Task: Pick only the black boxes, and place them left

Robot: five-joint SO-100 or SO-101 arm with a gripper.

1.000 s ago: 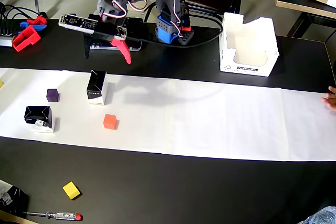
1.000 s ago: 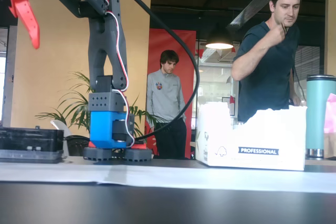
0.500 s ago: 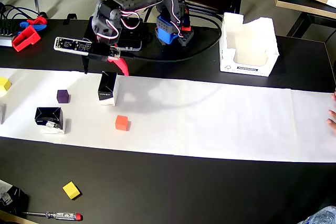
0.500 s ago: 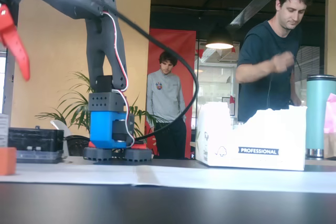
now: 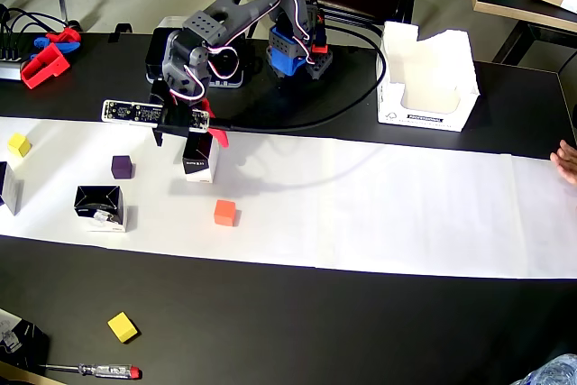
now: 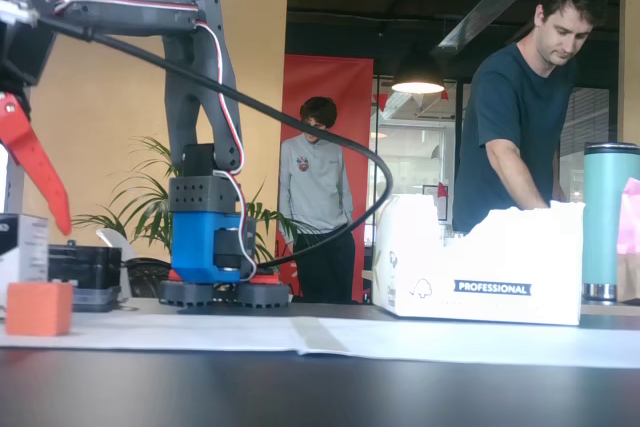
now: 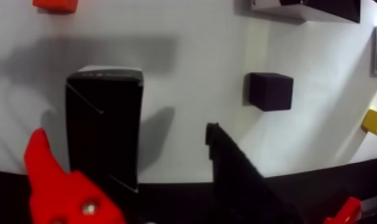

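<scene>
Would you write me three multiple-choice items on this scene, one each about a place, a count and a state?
1. Overhead view: where is the orange cube?
A. On the white paper strip
B. Inside the white carton
C. On the bare black table

2. How many yellow cubes show overhead?
A. One
B. Two
C. Three

3. What state is the gripper in?
A. Shut on a purple cube
B. Open around an upright black box
C. Shut on nothing

Answers:
1 A, it sits on the strip.
2 B, one on the strip, one on the table.
3 B, the wrist view shows the fingers spread, the box between them.
</scene>
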